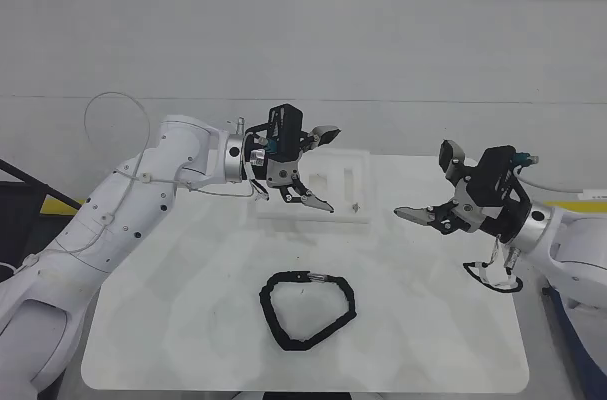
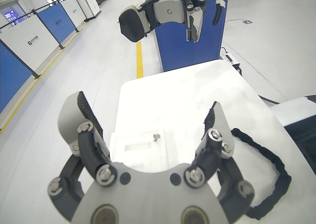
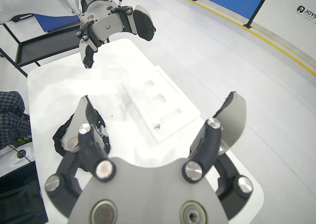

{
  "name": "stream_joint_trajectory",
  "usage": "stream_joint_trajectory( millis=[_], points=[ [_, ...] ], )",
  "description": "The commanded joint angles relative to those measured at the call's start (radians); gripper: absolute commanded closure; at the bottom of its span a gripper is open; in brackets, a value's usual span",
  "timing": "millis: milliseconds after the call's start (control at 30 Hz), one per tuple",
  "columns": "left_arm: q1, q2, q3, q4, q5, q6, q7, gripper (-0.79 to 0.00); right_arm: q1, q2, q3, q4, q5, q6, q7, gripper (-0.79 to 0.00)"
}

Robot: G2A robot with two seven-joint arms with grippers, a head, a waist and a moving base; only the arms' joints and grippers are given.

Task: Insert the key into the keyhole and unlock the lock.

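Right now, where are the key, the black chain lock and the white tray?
key [image 2: 156, 136]: left wrist view, on its metal head.
black chain lock [image 1: 323, 332]: top view, on the loop's near side.
white tray [image 1: 361, 170]: top view, on a bare corner.

Small key [image 3: 157, 126] on white foam tray [image 3: 142, 97]

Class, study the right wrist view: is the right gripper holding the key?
No: the right gripper is open and empty, while the key sits on the white foam tray, clear of its fingers.
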Motion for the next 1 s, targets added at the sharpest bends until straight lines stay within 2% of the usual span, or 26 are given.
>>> stream_joint_trajectory(
  millis=[0, 500, 767, 967],
  points=[
    [0.0, 0.0, 0.0, 0.0, 0.0, 0.0, 0.0, -0.784, 0.0, 0.0, 0.0, 0.0, 0.0, 0.0, 0.0, -0.784],
    [0.0, 0.0, 0.0, 0.0, 0.0, 0.0, 0.0, -0.785, -0.01, -0.001, -0.006, 0.001, -0.006, 0.014, -0.002, -0.785],
    [0.0, 0.0, 0.0, 0.0, 0.0, 0.0, 0.0, -0.785, -0.035, -0.024, -0.106, 0.011, -0.053, 0.159, -0.002, -0.785],
    [0.0, 0.0, 0.0, 0.0, 0.0, 0.0, 0.0, -0.785, -0.006, -0.052, -0.213, 0.036, -0.07, 0.345, 0.053, -0.785]
  ],
)
